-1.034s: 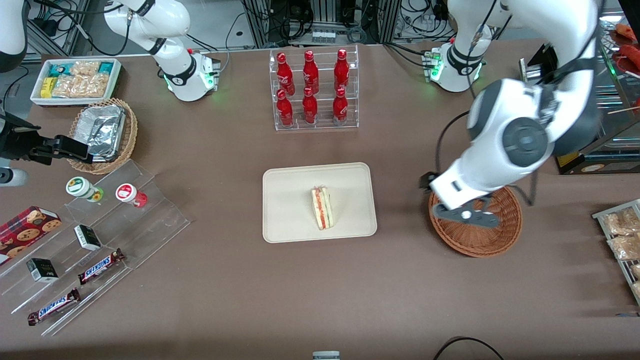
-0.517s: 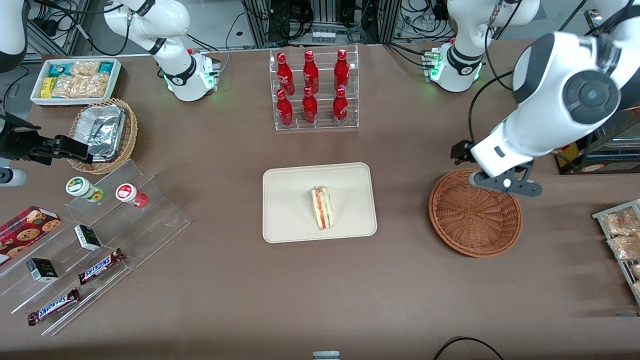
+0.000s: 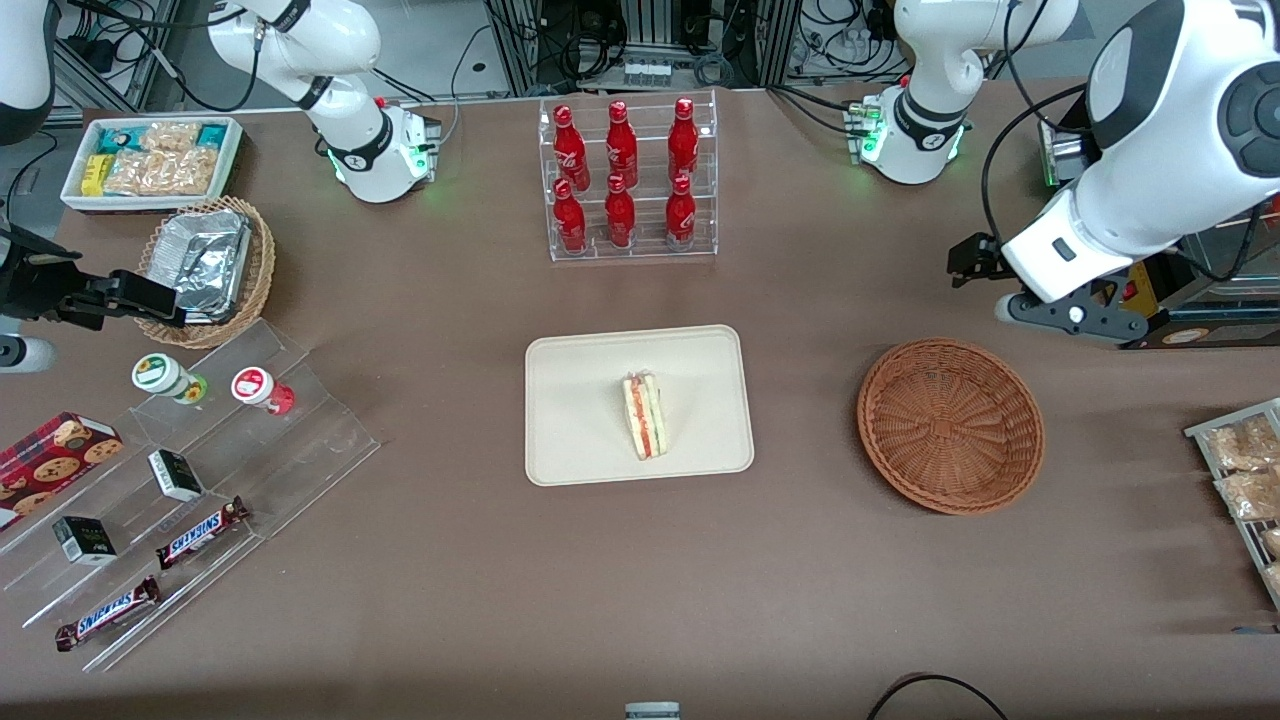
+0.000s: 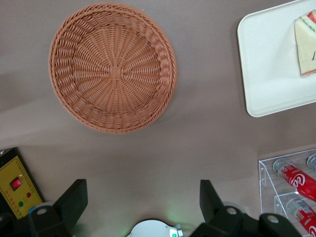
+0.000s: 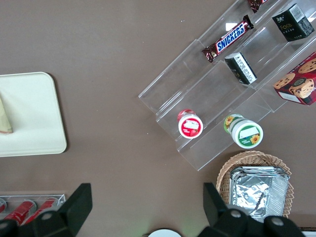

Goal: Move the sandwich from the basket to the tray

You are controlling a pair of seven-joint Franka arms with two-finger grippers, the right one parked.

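Landmark: tray (image 3: 590,400), flat on the brown surface (image 3: 800,580), nearer the front camera than the rack of red bottles (image 3: 625,180). Sandwich (image 3: 645,415) lies on the tray, filling edge showing. Basket (image 3: 950,425) sits beside the tray toward the working arm's end, apart from it, nothing inside. Claw (image 4: 143,202) hangs high above the surface, farther from the camera than the basket, fingers spread and holding nothing.

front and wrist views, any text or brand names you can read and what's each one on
"SNICKERS": on the two chocolate bars on the clear stepped rack.
Red bottles: white script logo, "Coca-Cola".
Small dark boxes, cookie box, bagged snacks: print unreadable.
The gripper, open, raised above the table beside the basket, bears no text.
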